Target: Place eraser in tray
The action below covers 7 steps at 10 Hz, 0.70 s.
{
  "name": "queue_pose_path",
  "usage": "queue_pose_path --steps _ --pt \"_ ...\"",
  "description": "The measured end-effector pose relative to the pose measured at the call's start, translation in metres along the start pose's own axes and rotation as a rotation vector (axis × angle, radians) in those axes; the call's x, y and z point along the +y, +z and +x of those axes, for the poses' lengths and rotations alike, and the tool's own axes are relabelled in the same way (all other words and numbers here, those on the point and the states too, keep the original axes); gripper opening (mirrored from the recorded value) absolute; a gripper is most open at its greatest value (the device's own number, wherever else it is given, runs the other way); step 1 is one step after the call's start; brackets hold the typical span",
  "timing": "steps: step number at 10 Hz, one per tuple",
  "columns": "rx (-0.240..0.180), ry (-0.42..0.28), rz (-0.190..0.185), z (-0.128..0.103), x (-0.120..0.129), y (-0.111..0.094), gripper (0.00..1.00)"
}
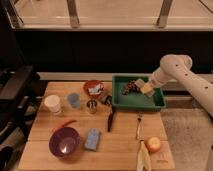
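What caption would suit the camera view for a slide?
White robot arm holds its gripper over the green rectangular plastic tray at the back right of a wooden table crowded with bowls and cups.

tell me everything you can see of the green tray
The tray is a green rectangular container with a raised rim, plastic by its look, lying flat at the far right end of the wooden table. A dark clump lies in its far left part. The gripper hangs over its far right part, releasing a pale block low inside the rim. A fork lies just in front of it, apart.
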Motion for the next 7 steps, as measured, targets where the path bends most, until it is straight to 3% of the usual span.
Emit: queue_pose_path --steps 1,2,7 --pt "-0.011 -0.001 -0.002 -0.0013 -0.0022 0.0035 0.64" --pt "-0.022 -0.002 -0.006 -0.0018 -0.0017 0.0045 0.68" --pt "-0.032 0.005 -0.025 0.002 0.0019 0.0046 0.68"
